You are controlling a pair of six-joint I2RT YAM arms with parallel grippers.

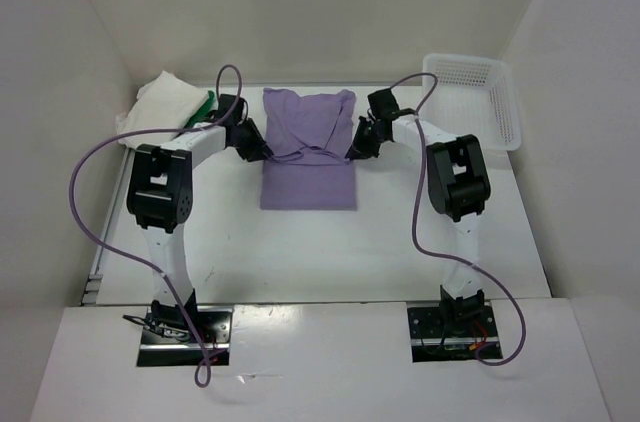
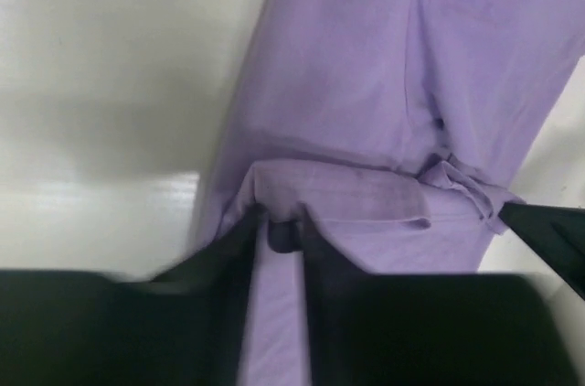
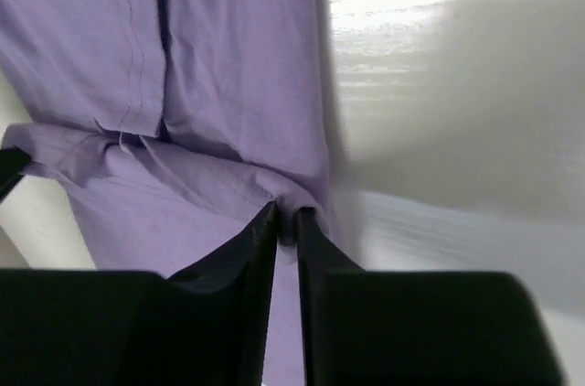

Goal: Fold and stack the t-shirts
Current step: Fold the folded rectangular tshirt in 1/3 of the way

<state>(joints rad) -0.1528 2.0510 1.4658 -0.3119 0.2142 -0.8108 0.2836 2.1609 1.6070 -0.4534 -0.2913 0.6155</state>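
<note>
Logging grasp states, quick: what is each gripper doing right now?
Left gripper: slightly open and opening at the purple shirt.
Right gripper: shut on the purple shirt.

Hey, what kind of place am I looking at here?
Likely a robot lab cell: left arm and right arm bolted to a table, blank white walls around it, a purple shirt laid out.

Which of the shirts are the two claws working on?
The purple shirt, lying mid-table: the right gripper pinches one side edge of it, the left gripper is opening at the other. The white shirt and green shirt lie bunched at the far left corner, untouched.
</note>
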